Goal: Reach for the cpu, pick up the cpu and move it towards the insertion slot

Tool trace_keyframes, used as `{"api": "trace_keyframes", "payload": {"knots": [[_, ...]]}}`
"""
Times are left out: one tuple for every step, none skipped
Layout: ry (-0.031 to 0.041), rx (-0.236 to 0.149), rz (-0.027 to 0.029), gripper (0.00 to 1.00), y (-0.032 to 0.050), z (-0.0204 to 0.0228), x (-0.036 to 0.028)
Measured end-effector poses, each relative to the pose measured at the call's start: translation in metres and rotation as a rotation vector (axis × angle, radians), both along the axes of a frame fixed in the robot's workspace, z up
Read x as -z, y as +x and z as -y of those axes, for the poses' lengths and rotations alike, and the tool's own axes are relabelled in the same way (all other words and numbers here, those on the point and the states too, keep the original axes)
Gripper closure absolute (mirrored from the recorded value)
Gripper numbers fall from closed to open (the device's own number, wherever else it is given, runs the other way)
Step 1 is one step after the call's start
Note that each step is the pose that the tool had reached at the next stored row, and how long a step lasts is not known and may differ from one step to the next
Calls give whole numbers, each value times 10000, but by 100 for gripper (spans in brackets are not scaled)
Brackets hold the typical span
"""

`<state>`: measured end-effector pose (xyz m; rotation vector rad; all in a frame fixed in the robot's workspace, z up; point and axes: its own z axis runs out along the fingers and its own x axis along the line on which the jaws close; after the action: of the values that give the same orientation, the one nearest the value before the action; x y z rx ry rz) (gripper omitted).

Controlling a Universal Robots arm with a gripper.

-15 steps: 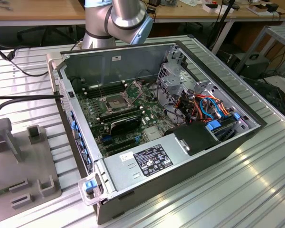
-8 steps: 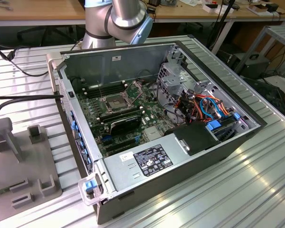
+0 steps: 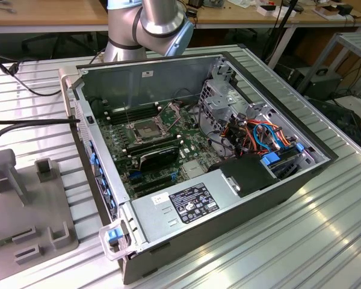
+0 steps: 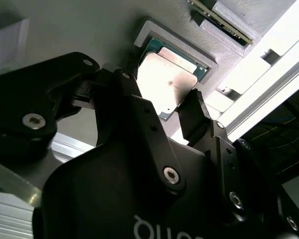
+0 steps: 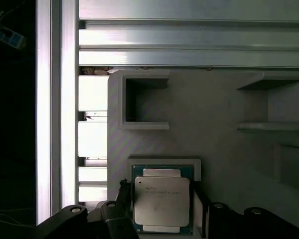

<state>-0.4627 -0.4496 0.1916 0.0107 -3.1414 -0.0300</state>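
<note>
Cpu (image 5: pixel 162 199) lies flat in a shallow square pocket of the grey holder plate (image 5: pixel 214 99), silver lid up, green board edge showing around it; its near edge is cut off by the frame in the first wrist view, and in the second wrist view glare bleaches the lid (image 4: pixel 167 82) so no detail can be made out; the gripper (image 5: pixel 161 188) sits low over that pocket of the holder plate, its black fingers (image 5: pixel 123 191) spread with one on each side of the cpu, which is pinched between them; just where the pads touch the cpu's edges cannot be told, since the finger (image 4: pixel 194 109) overlaps one corner of the chip and the gripper body (image 4: pixel 159 85) hides the pocket's near side; other pockets of the holder plate are in shadow; aluminium table rails (image 5: pixel 189 45) run just beyond the holder plate's far edge.

In the exterior view the insertion slot (image 3: pixel 143 129) shows on the board inside the open computer case (image 3: pixel 168 66); the arm (image 3: pixel 156 21) rises behind the case and is cut off at the picture's top edge; how the slot lies relative to the holder plate cannot be judged.
</note>
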Motion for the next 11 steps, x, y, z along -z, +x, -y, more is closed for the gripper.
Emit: {"api": "trace_keyframes", "payload": {"knots": [[-1, 0, -3, 43, 0, 0, 0], [-2, 0, -3, 43, -1, 1, 4], [-1, 0, -3, 43, -1, 1, 8], [0, 0, -1, 43, 1, 2, 16], [-1, 1, -1, 43, 1, 2, 20], [-2, 0, -2, 43, 1, 3, 23], [-2, 0, -3, 43, 1, 3, 25], [-1, -1, -3, 43, 2, 3, 26], [-1, 0, -2, 45, 2, 3, 27], [-1, 0, -2, 45, 2, 3, 27], [0, 0, -1, 45, 2, 3, 28]]}}
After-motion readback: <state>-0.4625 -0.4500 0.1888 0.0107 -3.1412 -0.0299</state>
